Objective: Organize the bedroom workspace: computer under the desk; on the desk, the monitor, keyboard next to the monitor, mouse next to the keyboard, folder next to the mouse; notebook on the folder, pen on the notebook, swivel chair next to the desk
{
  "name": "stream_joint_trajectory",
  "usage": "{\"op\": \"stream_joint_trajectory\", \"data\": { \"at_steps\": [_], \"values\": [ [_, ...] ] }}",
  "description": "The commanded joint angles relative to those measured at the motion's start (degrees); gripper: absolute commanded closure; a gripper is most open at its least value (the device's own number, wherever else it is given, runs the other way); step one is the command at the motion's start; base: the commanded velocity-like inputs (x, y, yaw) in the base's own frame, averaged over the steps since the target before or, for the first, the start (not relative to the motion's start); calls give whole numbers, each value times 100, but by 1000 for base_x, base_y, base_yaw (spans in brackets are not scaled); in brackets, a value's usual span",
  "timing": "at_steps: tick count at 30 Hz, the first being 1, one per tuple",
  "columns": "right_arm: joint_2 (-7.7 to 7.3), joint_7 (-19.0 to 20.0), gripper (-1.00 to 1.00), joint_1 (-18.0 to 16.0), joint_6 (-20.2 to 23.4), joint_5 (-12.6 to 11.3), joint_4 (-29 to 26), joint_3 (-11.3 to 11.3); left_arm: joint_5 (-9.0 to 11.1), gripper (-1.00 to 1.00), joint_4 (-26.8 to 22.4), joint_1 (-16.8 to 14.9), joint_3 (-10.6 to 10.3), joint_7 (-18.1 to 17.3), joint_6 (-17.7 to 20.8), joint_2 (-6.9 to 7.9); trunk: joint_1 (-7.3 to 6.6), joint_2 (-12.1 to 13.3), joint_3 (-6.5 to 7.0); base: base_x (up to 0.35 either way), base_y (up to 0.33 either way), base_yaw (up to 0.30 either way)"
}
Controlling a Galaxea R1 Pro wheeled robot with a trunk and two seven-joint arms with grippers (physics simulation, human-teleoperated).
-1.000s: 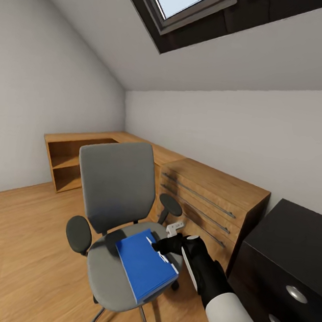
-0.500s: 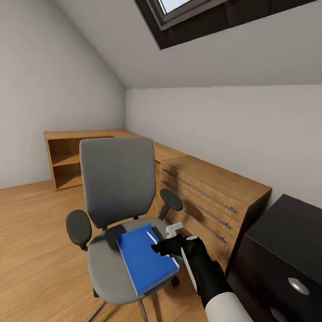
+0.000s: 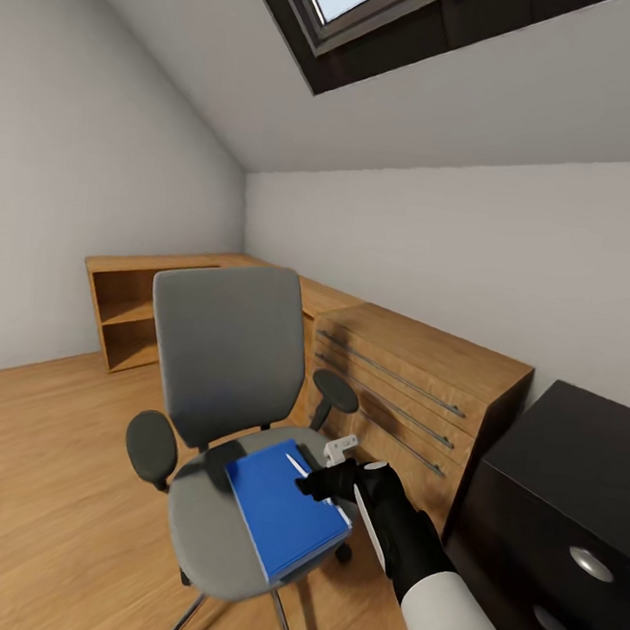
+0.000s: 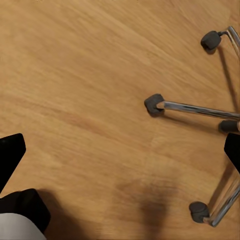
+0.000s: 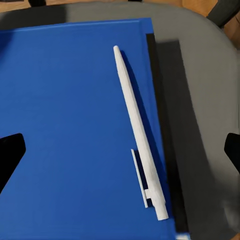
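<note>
I had the right tool [image 3: 323, 478] hovering just over the folder [image 3: 281, 518], which lay flat on the seat of the swivel chair [image 3: 218, 373]. In the right wrist view its fingers stood wide apart, gripping nothing, with a white pen [image 5: 140, 137] resting on the blue cover near one long edge. My left tool's fingers [image 4: 10, 155] were spread apart above the wood floor [image 4: 80, 85], beside the chair's chrome base.
</note>
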Motion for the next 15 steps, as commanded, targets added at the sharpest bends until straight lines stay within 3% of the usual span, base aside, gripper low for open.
{"op": "stream_joint_trajectory", "data": {
  "at_steps": [1,12,15],
  "values": [
    [1,43,-100,-3,20,61,-9,-4,58,-100,8,0,-23,19,-53,7,1,-2,-5,217,0,0],
    [1,40,-100,-3,20,77,-10,-3,157,-100,207,-3,19,27,-57,-17,1,-2,-5,101,0,0],
    [1,40,-100,-3,20,81,-10,-3,293,-100,248,-4,27,51,-47,-20,67,-123,-59,19,0,0]
  ]
}}
